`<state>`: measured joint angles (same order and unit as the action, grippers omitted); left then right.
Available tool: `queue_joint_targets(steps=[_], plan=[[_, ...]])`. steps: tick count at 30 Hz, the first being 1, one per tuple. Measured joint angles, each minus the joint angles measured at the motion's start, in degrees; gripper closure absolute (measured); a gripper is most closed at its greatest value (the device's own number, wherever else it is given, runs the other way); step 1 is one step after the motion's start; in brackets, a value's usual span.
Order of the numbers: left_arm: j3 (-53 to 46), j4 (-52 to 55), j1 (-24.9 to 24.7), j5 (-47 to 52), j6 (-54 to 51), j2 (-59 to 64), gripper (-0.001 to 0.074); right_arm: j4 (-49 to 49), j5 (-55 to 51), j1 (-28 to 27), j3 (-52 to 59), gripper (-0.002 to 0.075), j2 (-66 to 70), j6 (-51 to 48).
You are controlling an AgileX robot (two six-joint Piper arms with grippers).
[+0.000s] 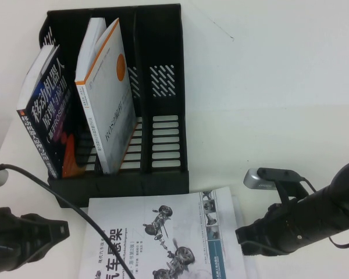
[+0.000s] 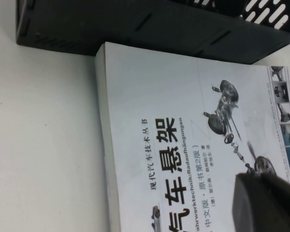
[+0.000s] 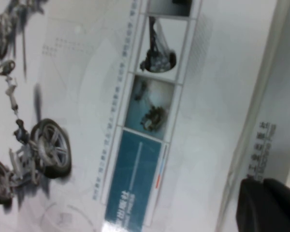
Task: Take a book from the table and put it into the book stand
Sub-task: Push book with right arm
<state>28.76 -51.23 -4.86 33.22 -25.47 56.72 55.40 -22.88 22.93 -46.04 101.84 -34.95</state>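
The book point(image 1: 163, 238) lies flat on the table point(image 1: 279, 87), cover up, just in front of the book stand point(image 1: 163, 87). Its white cover shows the black title, the suspension picture and a teal strip on its right side. My left gripper point(image 1: 61, 232) is low at the book's left edge; in the left wrist view it point(image 2: 268, 198) hangs over the cover point(image 2: 183, 121). My right gripper point(image 1: 244, 235) is at the book's right edge; in the right wrist view it point(image 3: 268, 205) sits by that edge point(image 3: 261, 130). The stand's right slot point(image 1: 166, 116) holds nothing.
A book with a dark photo cover point(image 1: 43, 116) leans in the stand's left slot. A white book with an orange edge point(image 1: 107, 99) leans in the middle slot. Bare tabletop lies to the right of the stand. A black cable point(image 1: 52, 195) crosses the front left.
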Motion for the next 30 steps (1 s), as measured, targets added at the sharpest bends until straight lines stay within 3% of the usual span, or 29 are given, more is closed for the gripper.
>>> queue_joint_targets(steps=[16,20,26,30], plan=[[0.00,0.00,1.10,1.98,5.63,0.00,0.0736,-0.42,-1.71,2.73,-4.96,0.0727,3.18,0.00],[0.00,0.00,6.81,4.28,5.63,0.00,0.0736,0.01,-1.20,3.36,-5.06,0.0727,3.30,-0.08],[0.00,-4.75,20.43,7.12,-0.12,0.00,0.0736,1.93,0.16,4.42,-5.06,0.0727,3.92,-1.78],[0.12,-9.55,23.39,10.58,-6.80,1.87,0.0736,3.24,1.61,4.51,-5.06,0.0727,4.04,-2.83]])
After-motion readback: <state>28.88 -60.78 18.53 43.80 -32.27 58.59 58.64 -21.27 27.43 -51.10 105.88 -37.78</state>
